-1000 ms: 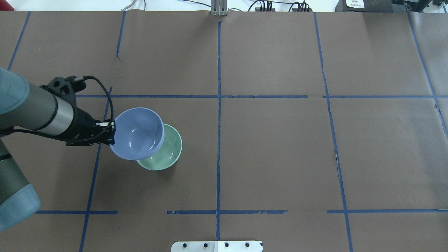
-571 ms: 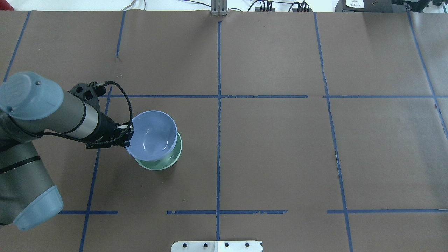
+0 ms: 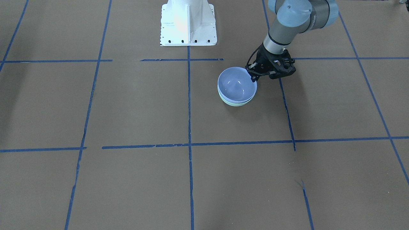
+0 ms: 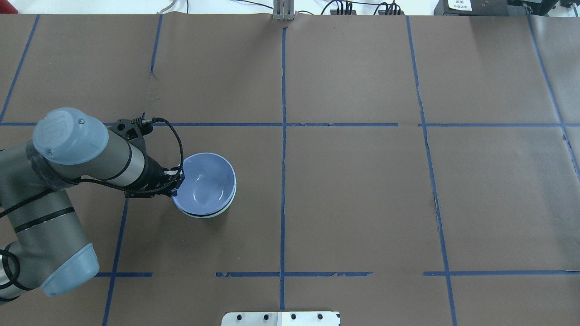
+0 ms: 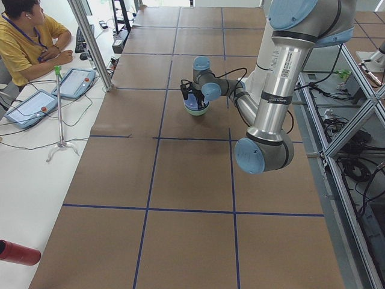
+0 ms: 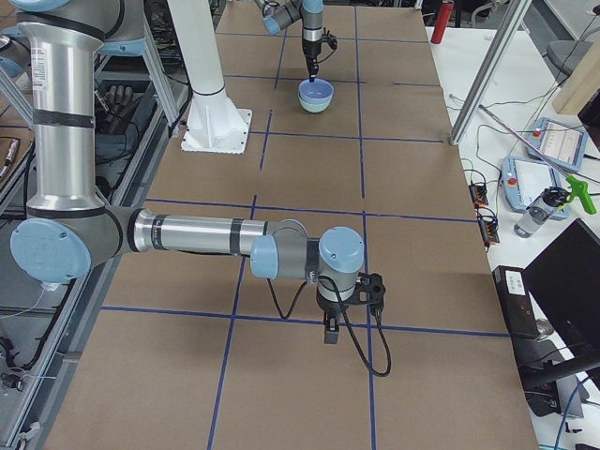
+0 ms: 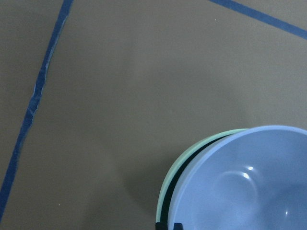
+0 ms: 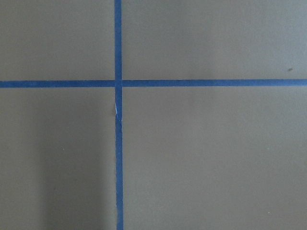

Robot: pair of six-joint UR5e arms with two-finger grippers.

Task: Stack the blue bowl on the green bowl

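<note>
L gripper point(image 4: 177, 183) jaws nearly closed, pinching the near-left rim of the blue bowl point(image 4: 206, 181); one finger inside the lip, one outside, seen fr. overhead; blue bowl sits nested in the green bowl point(image 3: 235, 104), w/ only a thin mint edge showing round it; the stack is on the brown table point(image 4: 362, 190), just beside the jaws; R gripper point(image 6: 330, 330) hangs over a blue tape cross point(image 8: 118, 83), well apart; can't tell its jaw state.
</note>
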